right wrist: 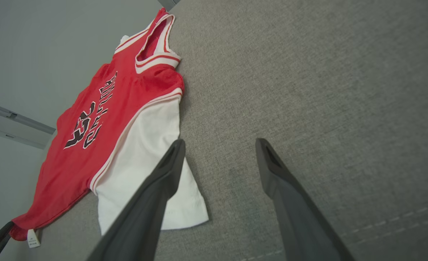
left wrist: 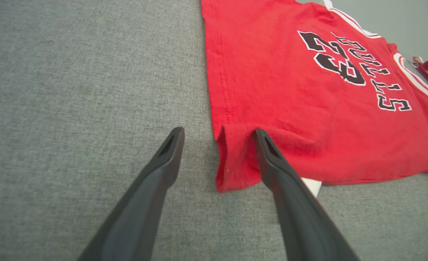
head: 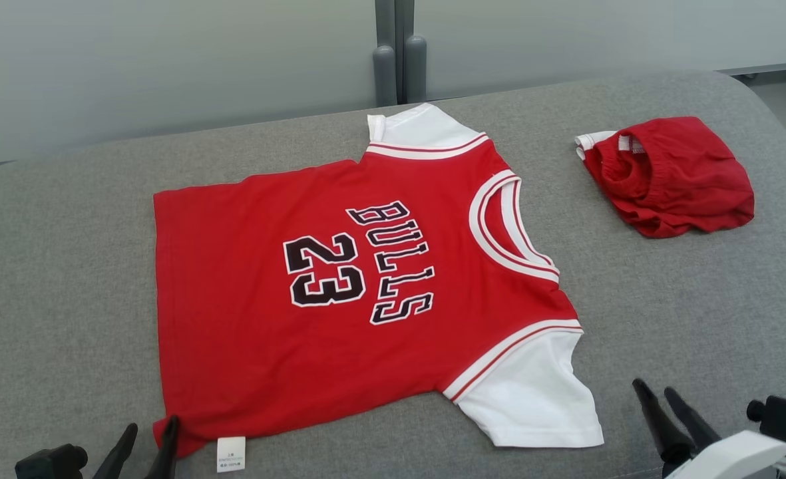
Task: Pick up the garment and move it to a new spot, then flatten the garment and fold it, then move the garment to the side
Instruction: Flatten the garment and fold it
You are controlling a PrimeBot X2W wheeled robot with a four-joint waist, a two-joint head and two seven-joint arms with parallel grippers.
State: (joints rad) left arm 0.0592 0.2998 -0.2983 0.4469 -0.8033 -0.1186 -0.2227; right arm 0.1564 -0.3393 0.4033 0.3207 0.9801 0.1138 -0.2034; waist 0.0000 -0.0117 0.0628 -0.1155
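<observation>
A red jersey [head: 246, 299] with "BULLS 23" and white sleeves lies spread flat on the grey padded surface [head: 60, 279], its collar toward the right. My left gripper [head: 151, 427] is open at the jersey's near-left hem corner. In the left wrist view the corner [left wrist: 232, 159] sits between the spread fingers of my left gripper [left wrist: 218, 133], the right finger [left wrist: 271, 159] over the fabric, the left one on bare surface. My right gripper [head: 655, 388] is open beside the near white sleeve [head: 532, 392]. In the right wrist view, my right gripper [right wrist: 220, 142] holds nothing and its left finger overlaps the sleeve [right wrist: 145, 152].
A bunched pair of red shorts [head: 679, 176] lies at the far right of the surface. A white label [head: 231, 454] sticks out from the jersey's near side edge. A pale wall with a grey post [head: 399, 60] runs behind. Bare grey surface extends left and right of the jersey.
</observation>
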